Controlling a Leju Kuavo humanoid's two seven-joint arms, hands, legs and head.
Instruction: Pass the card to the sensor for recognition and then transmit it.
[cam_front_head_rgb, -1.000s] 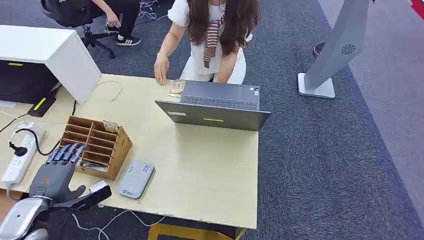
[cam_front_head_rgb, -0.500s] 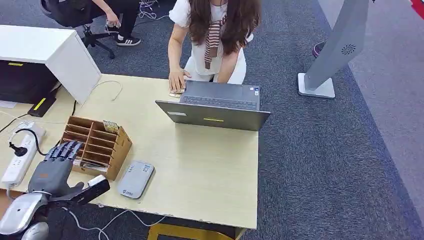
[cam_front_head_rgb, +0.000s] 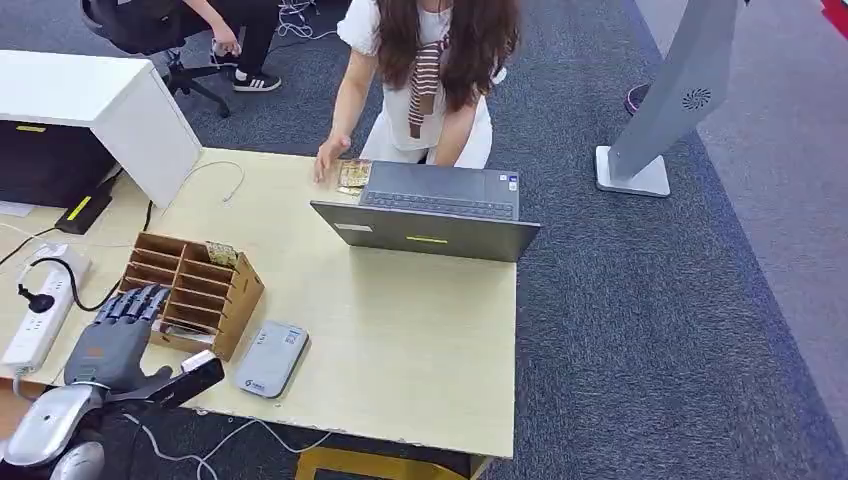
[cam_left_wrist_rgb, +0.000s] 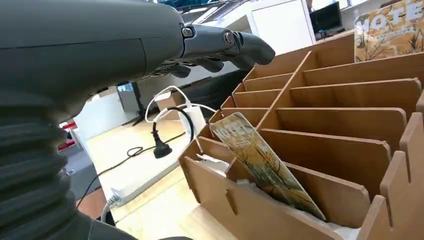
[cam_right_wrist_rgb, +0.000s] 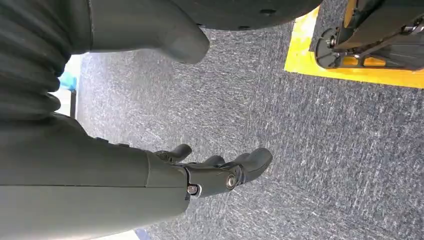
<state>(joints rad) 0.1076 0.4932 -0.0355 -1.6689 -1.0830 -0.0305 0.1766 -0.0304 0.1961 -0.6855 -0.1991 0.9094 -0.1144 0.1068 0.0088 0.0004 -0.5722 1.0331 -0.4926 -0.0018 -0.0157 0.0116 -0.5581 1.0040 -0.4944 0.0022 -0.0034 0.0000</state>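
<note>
My left hand (cam_front_head_rgb: 113, 337) hovers at the near left corner of the wooden card holder (cam_front_head_rgb: 196, 291), fingers stretched out and thumb apart, holding nothing. In the left wrist view its fingers (cam_left_wrist_rgb: 220, 42) reach over the holder's slots (cam_left_wrist_rgb: 345, 125). A patterned card (cam_left_wrist_rgb: 261, 163) leans in a near slot there, apart from the fingers. Another card (cam_front_head_rgb: 222, 253) sticks up at the holder's far side. The grey sensor box (cam_front_head_rgb: 271, 358) lies flat right of the holder. My right hand (cam_right_wrist_rgb: 217, 172) hangs over the carpet, fingers loosely apart and empty.
An open laptop (cam_front_head_rgb: 432, 214) stands at the table's far side with a person behind it, their hand (cam_front_head_rgb: 327, 157) beside small cards (cam_front_head_rgb: 353, 175). A power strip (cam_front_head_rgb: 40, 310) with cables lies left of my hand. A white cabinet (cam_front_head_rgb: 100, 105) stands at the far left.
The person's hand has lifted off the cards by the laptop and drawn back to the left. My left hand has edged slightly right, towards the holder.
</note>
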